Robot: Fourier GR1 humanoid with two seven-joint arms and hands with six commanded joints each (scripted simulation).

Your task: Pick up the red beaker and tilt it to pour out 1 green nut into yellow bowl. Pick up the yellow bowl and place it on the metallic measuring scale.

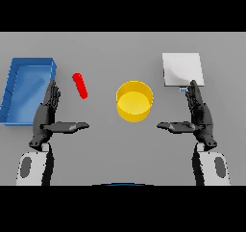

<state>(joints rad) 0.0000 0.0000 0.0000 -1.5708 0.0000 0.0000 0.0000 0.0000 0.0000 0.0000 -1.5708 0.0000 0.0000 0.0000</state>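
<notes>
The red beaker stands left of the table's middle, seen from above as a slim red shape leaning away. A yellow bowl sits at the centre; nothing shows inside it. The metallic measuring scale is a pale square plate at the far right. My left hand is open, fingers straight and thumb pointing inward, just left of and nearer than the beaker, apart from it. My right hand is open in the same pose, right of the bowl, its fingertips reaching the scale's near edge.
A blue tray with raised walls lies at the far left, right beside my left hand's fingers. Grey table surface runs between the two hands and in front of the bowl.
</notes>
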